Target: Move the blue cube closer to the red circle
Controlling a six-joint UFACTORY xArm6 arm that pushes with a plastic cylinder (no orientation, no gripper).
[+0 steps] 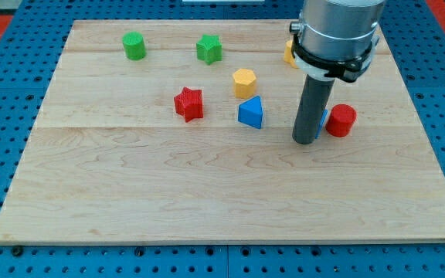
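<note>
Camera view: a wooden tabletop (130,193) is seen with several small blocks spread over its upper half. No pincer is fitted on this arm, so no wide or narrow state can be told; the arm ends in a dark rod, and my tip (305,142) is set down on the wood towards the view's right. The blue cube (323,120) is almost wholly hidden behind the rod; only a thin blue sliver is seen at the rod's right edge, just above my tip. That sliver lies right against the red circle (341,120), which stands just to the view's right of my tip; whether the two touch cannot be told. A second blue block (250,113), wedge-like in shape, is found to the view's left of my tip, with a yellow hexagon (243,82) just above it. Further left lies a red star (189,103). Near the view's top, a green cylinder (134,45) and a green star (208,49) are seen, and a yellow block (290,52) is partly hidden behind the arm.
</note>
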